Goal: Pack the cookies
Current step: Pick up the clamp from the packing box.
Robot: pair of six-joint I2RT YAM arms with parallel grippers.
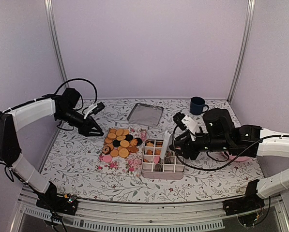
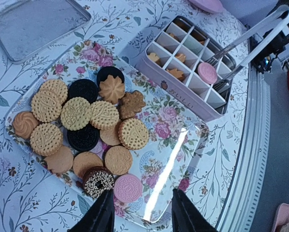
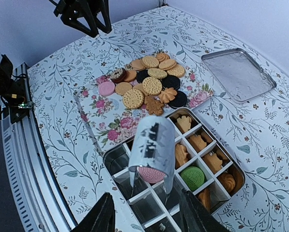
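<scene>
Many cookies [image 2: 76,113] lie clustered on a glossy floral tray [image 2: 173,145] on the leaf-printed desk [image 2: 18,193] — ridged golden rounds, matte black sandwiches, a sprinkled dark ring. Just beside the tray stands a pink box [image 2: 183,92] with a white grid of dividers; some cells hold flower-shaped pieces and one green cookie [image 3: 192,177]. The right gripper [image 3: 147,193] clamps slim tongs [image 3: 154,145], which pinch a smooth pink cookie [image 3: 151,174] at the grid. The left gripper [image 2: 143,193] hovers at the tray's edge — jaws apart, empty.

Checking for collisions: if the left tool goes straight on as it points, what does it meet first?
Probably the near edge of the floral tray, beside the pink cookie; depth is unclear.
</scene>
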